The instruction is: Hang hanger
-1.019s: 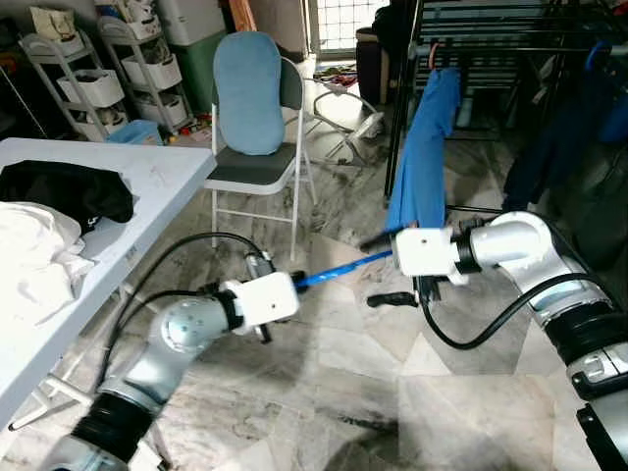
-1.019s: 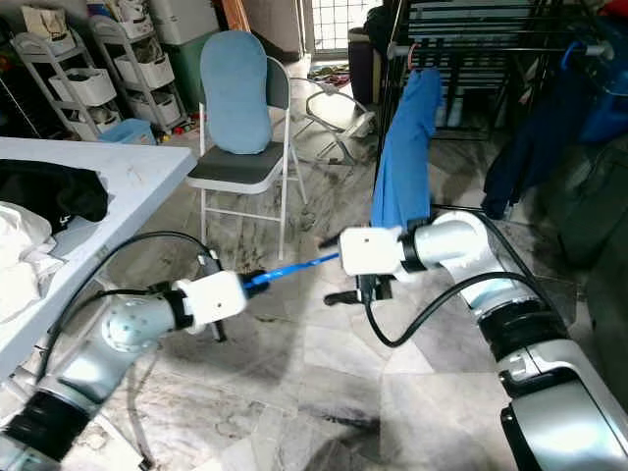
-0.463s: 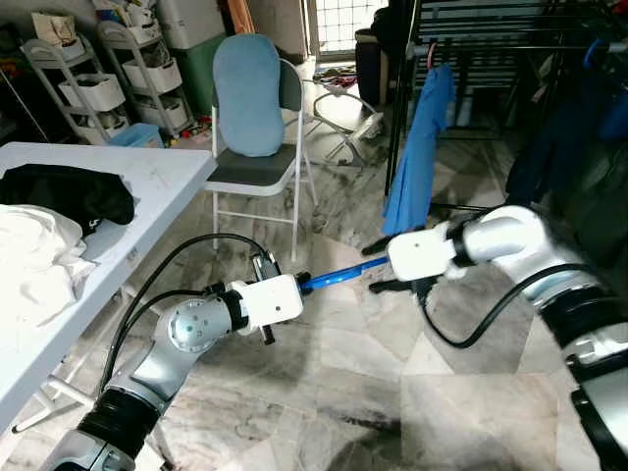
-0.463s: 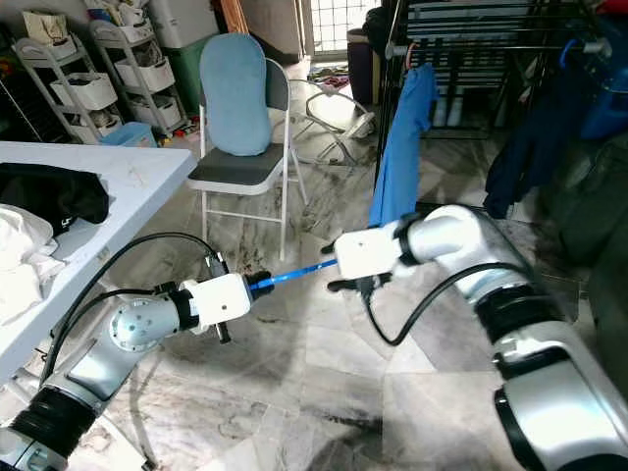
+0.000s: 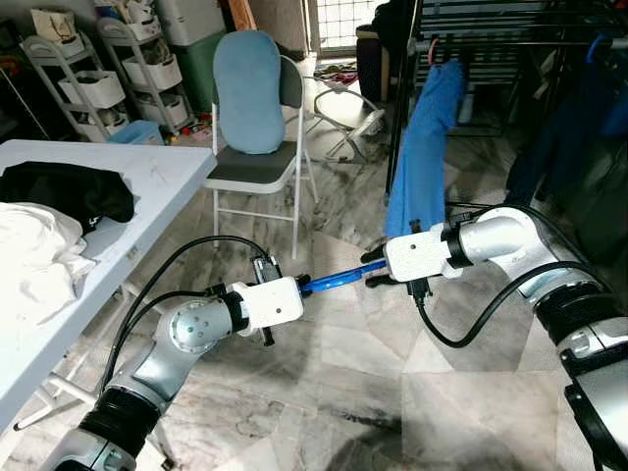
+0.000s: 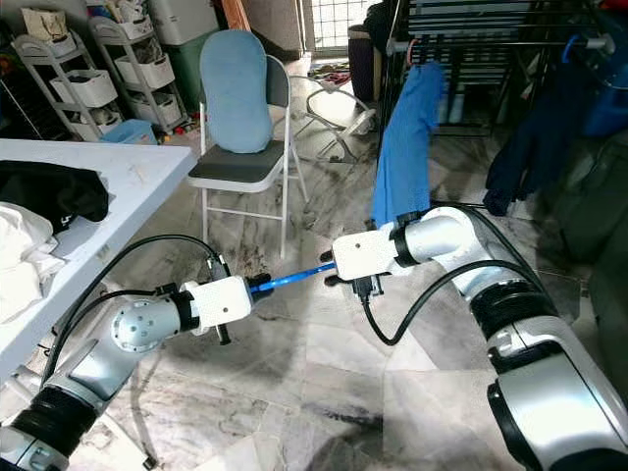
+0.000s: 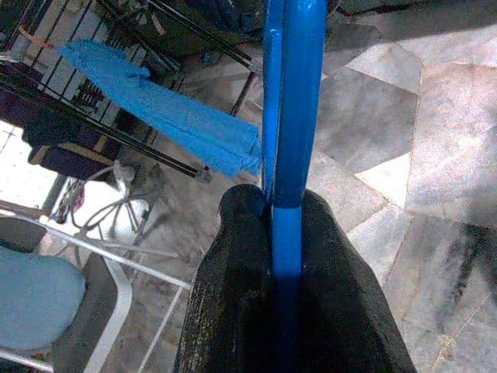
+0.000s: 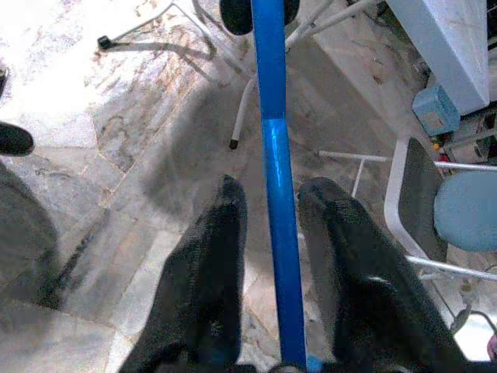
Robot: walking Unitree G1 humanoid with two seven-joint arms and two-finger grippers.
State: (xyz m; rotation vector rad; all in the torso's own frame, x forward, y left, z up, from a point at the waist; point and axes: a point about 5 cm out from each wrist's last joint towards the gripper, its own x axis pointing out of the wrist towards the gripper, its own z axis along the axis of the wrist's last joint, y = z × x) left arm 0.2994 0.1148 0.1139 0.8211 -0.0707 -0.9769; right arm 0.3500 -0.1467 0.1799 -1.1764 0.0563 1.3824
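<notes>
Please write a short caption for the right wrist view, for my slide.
Open right gripper straddling the blue hanger above the marble floor.

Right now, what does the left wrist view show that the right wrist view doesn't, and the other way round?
Left wrist view: the left tool shut on the blue hanger, with the blue garment on the drying rack beyond.
Right wrist view: the right tool with its fingers apart either side of the hanger, not closed on it, and the table edge.
Both: the hanger, marble floor, folding chair.
</notes>
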